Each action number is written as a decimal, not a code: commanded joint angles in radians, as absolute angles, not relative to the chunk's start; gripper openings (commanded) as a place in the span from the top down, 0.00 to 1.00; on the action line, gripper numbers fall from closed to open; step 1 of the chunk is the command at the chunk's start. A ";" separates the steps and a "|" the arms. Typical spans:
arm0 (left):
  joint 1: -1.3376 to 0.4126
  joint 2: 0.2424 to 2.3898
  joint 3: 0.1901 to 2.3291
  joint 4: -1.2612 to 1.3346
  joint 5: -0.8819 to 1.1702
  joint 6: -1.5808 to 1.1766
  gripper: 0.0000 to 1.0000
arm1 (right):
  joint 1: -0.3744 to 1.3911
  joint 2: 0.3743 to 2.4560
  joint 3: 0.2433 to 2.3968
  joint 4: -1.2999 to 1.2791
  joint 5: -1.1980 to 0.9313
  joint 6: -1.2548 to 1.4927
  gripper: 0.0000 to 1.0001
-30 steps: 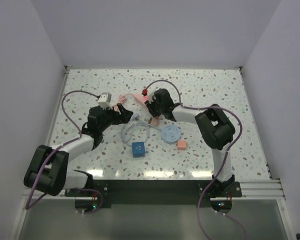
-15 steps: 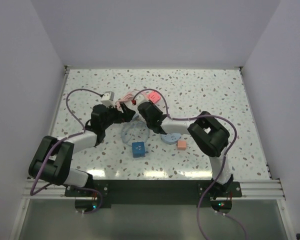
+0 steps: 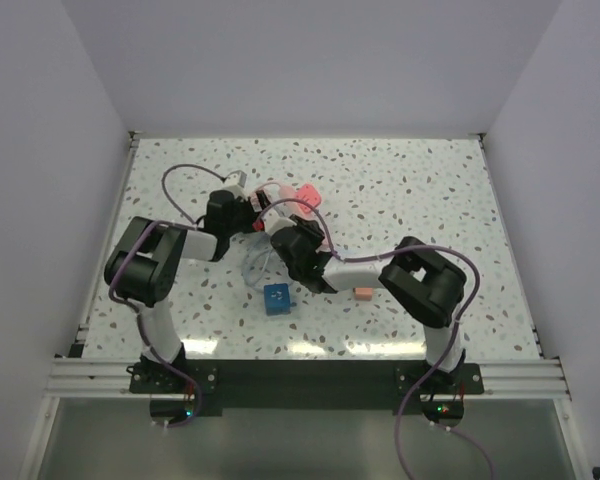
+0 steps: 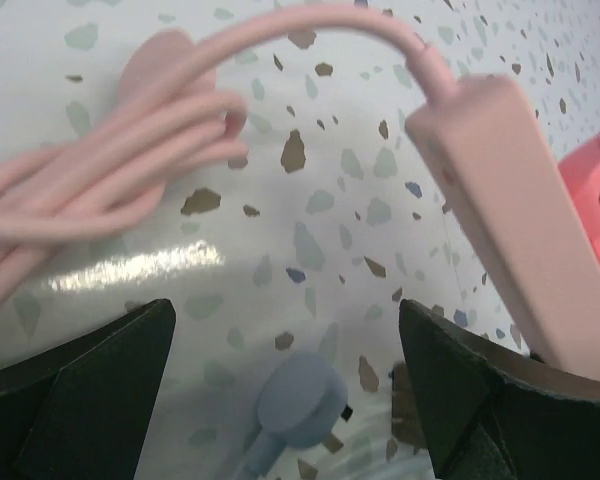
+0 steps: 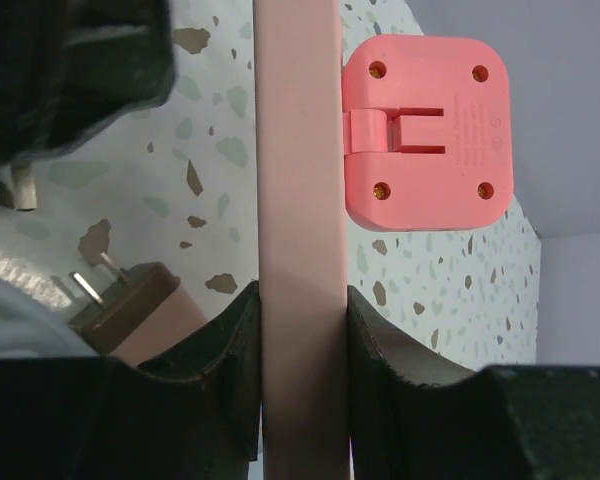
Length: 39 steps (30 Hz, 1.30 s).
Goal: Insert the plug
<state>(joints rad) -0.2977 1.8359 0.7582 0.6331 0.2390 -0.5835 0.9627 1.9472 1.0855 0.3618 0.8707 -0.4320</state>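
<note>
Over mid-table both my arms have closed in during the last sec. My R arm has risen a little and turned its gripper. My L arm has folded up and now reaches in from the left.

My right gripper (image 5: 300, 298) is pressed in on the pink power strip (image 5: 298, 160), pinching its narrow body across the width. My left gripper (image 4: 288, 312) is spread as wide as it goes and holds nothing. It hovers over the blue-grey plug (image 4: 300, 405), which lies loose on the terrazzo table (image 4: 310, 230) w/ its cord running off the bottom edge. The pink cable coil (image 4: 110, 170) lies to one side of it, the strip to the other.

As I judge it, the strip is braced but the plug isn't picked up yet, so insertion hasn't begun. L hand looks lined up for the grab.

Hard to read:
- The strip's socket face shows in no view, so I can't tell which way the holes point.
- A coral square adapter (image 5: 427, 130) sits just beside the strip; touching or not, can't tell.
- A tan block (image 5: 130, 310) w/ two prongs pokes out by my R finger, partly cut off. It may be another plug.
- The blue disc seen a sec ago is now hidden under my R arm.

The blue cube (image 3: 276, 299) and salmon cube (image 3: 362, 292) sit nearer the bases, apart from all this.
</note>
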 commanded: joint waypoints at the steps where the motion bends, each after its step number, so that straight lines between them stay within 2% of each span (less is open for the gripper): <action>1: -0.298 1.905 0.874 0.683 0.244 -0.610 0.00 | 0.994 1.862 1.060 0.468 0.931 -0.477 1.00; 5: -0.276 2.002 0.962 0.690 0.265 -0.629 0.00 | 1.009 1.835 1.035 0.423 0.930 -0.445 1.00; 16: -0.236 2.105 1.062 0.983 0.436 -0.629 0.00 | 1.039 1.798 1.014 0.241 1.035 -0.324 1.00; 20: -0.219 2.036 0.898 1.130 0.482 -0.644 0.00 | 1.039 1.871 1.057 0.229 1.089 -0.359 1.00; 31: -0.222 1.829 0.605 1.192 0.518 -0.664 0.00 | 1.028 1.947 1.103 0.179 1.072 -0.324 1.00; 39: -0.224 1.646 0.511 1.088 0.459 -0.588 0.00 | 0.948 2.046 1.238 0.178 1.045 -0.386 1.00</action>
